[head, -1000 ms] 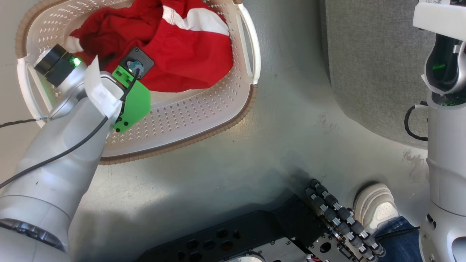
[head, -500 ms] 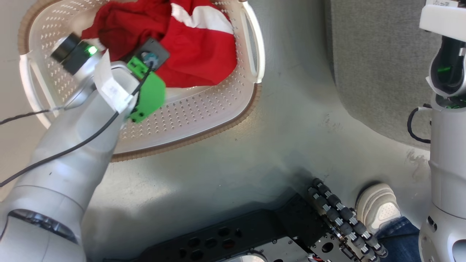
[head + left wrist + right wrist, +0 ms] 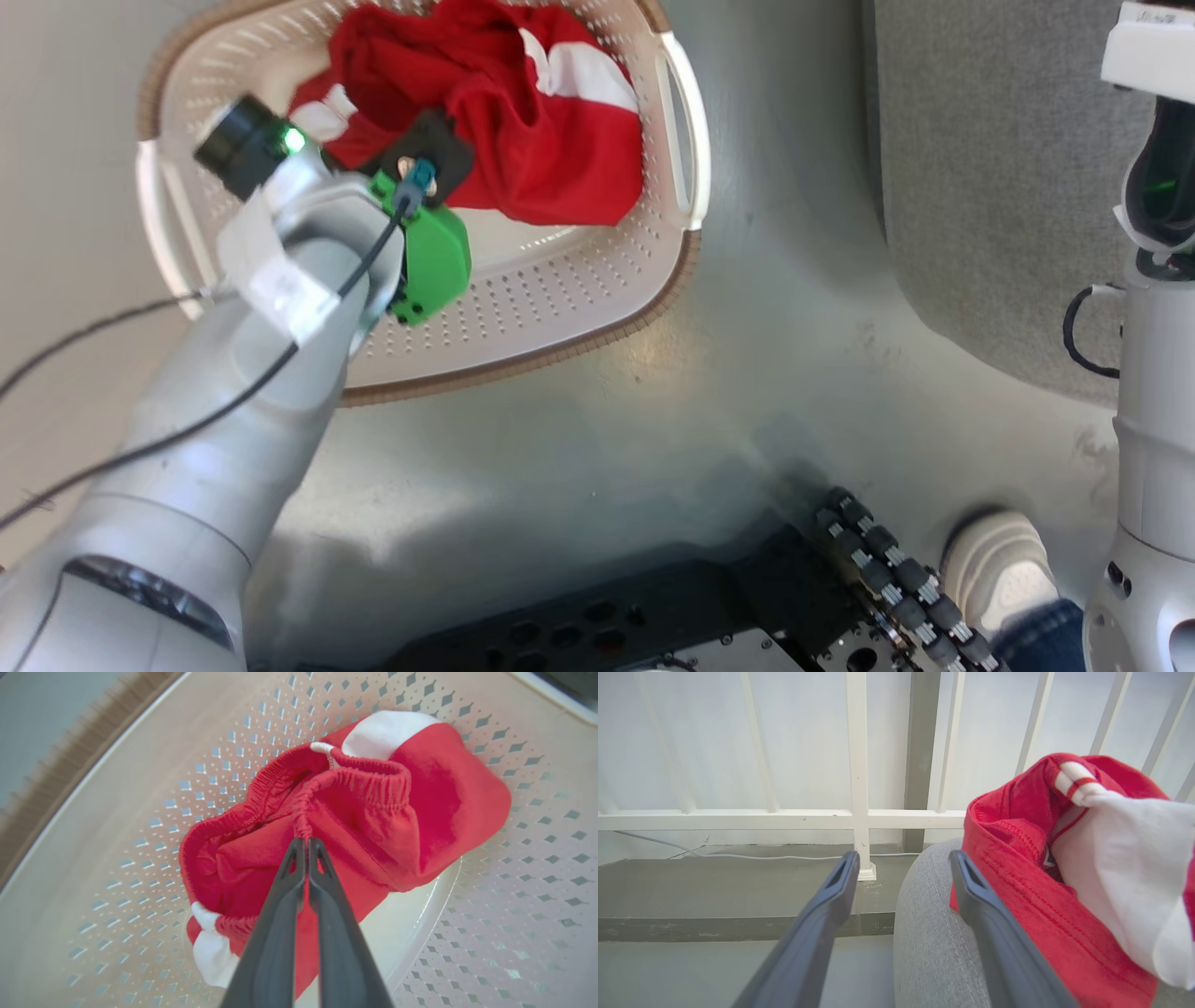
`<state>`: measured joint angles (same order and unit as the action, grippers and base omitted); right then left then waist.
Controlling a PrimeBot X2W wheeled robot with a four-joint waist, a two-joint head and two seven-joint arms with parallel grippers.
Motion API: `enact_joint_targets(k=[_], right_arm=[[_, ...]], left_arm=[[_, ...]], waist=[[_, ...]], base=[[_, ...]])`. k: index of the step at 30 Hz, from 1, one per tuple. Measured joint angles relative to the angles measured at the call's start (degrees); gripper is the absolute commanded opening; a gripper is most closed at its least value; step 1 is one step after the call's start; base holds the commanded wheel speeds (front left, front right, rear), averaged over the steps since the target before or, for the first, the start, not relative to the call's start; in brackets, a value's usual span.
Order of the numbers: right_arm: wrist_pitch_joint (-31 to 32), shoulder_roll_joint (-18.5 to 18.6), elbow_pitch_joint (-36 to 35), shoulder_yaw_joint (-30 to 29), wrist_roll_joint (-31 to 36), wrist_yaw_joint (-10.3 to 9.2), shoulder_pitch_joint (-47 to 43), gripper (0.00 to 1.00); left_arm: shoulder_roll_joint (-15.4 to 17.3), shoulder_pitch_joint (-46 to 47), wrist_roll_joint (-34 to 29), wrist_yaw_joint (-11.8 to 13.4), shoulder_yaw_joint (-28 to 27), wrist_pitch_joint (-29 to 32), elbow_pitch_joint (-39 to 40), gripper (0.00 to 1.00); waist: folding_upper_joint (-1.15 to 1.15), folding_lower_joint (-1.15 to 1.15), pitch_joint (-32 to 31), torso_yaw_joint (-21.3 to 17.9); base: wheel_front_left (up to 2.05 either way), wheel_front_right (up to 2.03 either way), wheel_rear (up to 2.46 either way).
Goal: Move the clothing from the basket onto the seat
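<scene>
Red fabric clothing in cream perforated basket: left pincer clamping waistband (thin bite), risking slipping on lift; right pincer standing apart.

Light: bright, even daylight; wall was nearly washed out
Shadow: soft dark patch lay on floor, low in head view
Glare: pale sheen on floor by the basket
Blur: basket's brown rim was smeared, left wrist view
Distortion: wide-angle bending at wrist-view edges
</scene>
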<state>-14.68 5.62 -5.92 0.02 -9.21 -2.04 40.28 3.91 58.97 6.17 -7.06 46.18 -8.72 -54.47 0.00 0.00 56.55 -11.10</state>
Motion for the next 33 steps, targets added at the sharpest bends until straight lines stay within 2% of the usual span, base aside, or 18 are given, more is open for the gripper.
enact_joint_targets(k=[7, 24, 33], right_arm=[[0.0, 0.26, 2.34, -1.1, 0.4, 0.53, -2.31, 1.0], [0.0, 0.29, 7.09, -3.83, 0.65, 1.51, -9.12, 1.0], [0.01, 0.26, 8.83, -5.26, 0.77, 1.59, -12.54, 1.0]], left_arm=[[-0.88, -4.1, 1.72, 0.0, -0.42, -4.52, 1.6, 0.0], [-1.23, -11.19, 4.33, 0.03, -0.14, -5.55, 11.66, 0.0], [-1.3, -15.35, 7.48, 0.8, -2.59, -5.71, 18.84, 0.0]], waist=[[0.0, 0.0, -4.29, 1.44], [0.0, 0.0, -17.32, 4.67], [0.0, 0.0, -24.63, 6.45]], base=[[0.0, 0.0, 0.0], [0.0, 0.0, 0.0], [0.0, 0.0, 0.0]])
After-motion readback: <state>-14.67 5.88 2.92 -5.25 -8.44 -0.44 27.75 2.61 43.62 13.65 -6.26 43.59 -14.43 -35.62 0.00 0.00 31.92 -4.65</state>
